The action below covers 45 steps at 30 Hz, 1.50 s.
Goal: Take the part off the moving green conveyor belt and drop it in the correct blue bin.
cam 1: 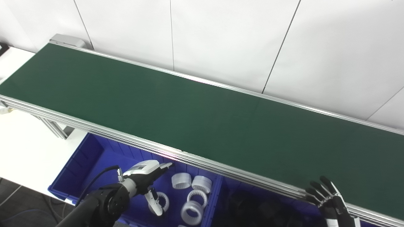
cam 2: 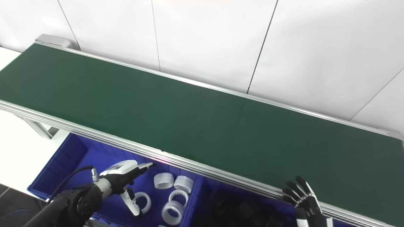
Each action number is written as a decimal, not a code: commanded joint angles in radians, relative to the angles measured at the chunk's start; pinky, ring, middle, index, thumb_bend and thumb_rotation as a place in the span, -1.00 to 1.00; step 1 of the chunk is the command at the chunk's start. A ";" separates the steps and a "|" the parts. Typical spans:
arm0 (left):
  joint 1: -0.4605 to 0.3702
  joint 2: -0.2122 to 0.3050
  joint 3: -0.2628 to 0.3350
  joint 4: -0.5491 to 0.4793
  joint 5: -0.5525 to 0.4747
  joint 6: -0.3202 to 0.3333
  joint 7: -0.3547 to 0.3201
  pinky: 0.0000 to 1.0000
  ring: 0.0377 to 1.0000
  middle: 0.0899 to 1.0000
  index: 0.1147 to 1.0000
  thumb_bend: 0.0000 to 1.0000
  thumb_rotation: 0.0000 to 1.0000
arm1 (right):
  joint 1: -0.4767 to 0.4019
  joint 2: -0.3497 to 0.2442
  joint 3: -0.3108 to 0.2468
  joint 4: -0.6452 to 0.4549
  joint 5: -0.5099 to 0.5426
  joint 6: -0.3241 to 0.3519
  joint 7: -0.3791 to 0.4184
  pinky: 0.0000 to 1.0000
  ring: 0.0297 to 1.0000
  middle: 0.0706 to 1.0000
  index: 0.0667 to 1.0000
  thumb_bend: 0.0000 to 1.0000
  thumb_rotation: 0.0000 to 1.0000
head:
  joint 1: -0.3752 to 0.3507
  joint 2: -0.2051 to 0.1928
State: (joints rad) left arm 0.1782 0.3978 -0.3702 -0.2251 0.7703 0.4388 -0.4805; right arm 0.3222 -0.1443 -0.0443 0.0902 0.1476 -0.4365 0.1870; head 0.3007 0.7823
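No part shows on the green conveyor belt [cam 1: 202, 116]. The left hand [cam 1: 148, 176], fingers spread and empty, hangs below its near rail over the blue bin [cam 1: 94, 157] of white rings [cam 1: 192, 211]; the right hand [cam 1: 328, 198], also spread and empty, waits at that rail.

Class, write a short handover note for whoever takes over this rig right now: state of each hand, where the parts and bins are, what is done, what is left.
Left hand: open, empty, over the left blue bin.
Right hand: open, empty, at the conveyor belt near edge.
White ring parts lie in the left bin; dark parts seem to fill the right bin.
Belt carries no part in view.
Left: await the next part, pick it, bin it.
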 commanded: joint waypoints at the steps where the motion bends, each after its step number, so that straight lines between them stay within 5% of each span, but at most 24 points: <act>1: -0.008 0.012 0.011 -0.050 0.033 0.023 -0.010 0.46 0.80 0.98 0.96 0.80 -1.00 | -0.006 -0.001 -0.003 -0.024 0.013 -0.032 0.010 0.37 0.49 0.56 0.73 0.44 0.61 | 0.002 0.000; 7: 0.006 -0.014 0.074 -0.142 0.021 0.030 -0.073 0.55 0.76 0.83 0.83 0.55 -1.00 | -0.014 0.001 -0.008 -0.011 0.012 -0.033 0.017 0.37 0.49 0.56 0.73 0.44 0.61 | 0.003 -0.007; 12: 0.027 -0.024 0.148 -0.262 -0.100 0.014 -0.072 0.28 0.51 0.55 0.52 0.31 -1.00 | -0.015 0.004 -0.004 -0.007 0.019 -0.033 0.017 0.38 0.49 0.57 0.73 0.45 0.59 | -0.006 -0.016; 21: 0.026 -0.047 0.299 -0.402 -0.451 0.031 -0.178 0.01 0.15 0.23 0.18 0.38 -1.00 | -0.016 0.011 -0.005 -0.002 0.005 -0.033 0.017 0.37 0.48 0.57 0.73 0.43 0.59 | -0.021 -0.032; 27: 0.019 -0.080 0.322 -0.417 -0.575 0.031 -0.182 -0.18 -0.05 0.11 0.08 0.41 -0.87 | -0.016 0.020 -0.005 0.000 -0.010 -0.033 0.015 0.37 0.47 0.56 0.72 0.43 0.59 | -0.039 -0.042; 32: 0.038 -0.171 0.329 -0.312 -0.701 -0.124 -0.073 0.16 0.28 0.30 0.29 0.63 -0.76 | -0.011 0.032 -0.003 -0.008 -0.042 -0.033 0.004 0.33 0.46 0.54 0.72 0.40 0.61 | -0.072 -0.052; 37: 0.050 -0.231 0.314 -0.205 -0.801 -0.202 -0.028 0.59 0.70 0.71 0.65 0.79 -0.59 | -0.008 0.046 0.002 -0.012 -0.065 -0.032 -0.002 0.32 0.45 0.54 0.71 0.41 0.61 | -0.121 -0.062; 45: 0.068 -0.289 0.301 -0.039 -0.892 -0.391 0.025 0.53 0.71 0.75 0.73 0.90 -0.64 | 0.013 0.071 0.028 -0.050 -0.111 -0.033 -0.022 0.33 0.46 0.55 0.70 0.42 0.60 | -0.233 -0.074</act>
State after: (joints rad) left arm 0.2548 0.1093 -0.0776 -0.2627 -0.0842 0.1149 -0.4626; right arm 0.3349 -0.0788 -0.0196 0.0816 0.0423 -0.4365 0.1746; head 0.0662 0.7072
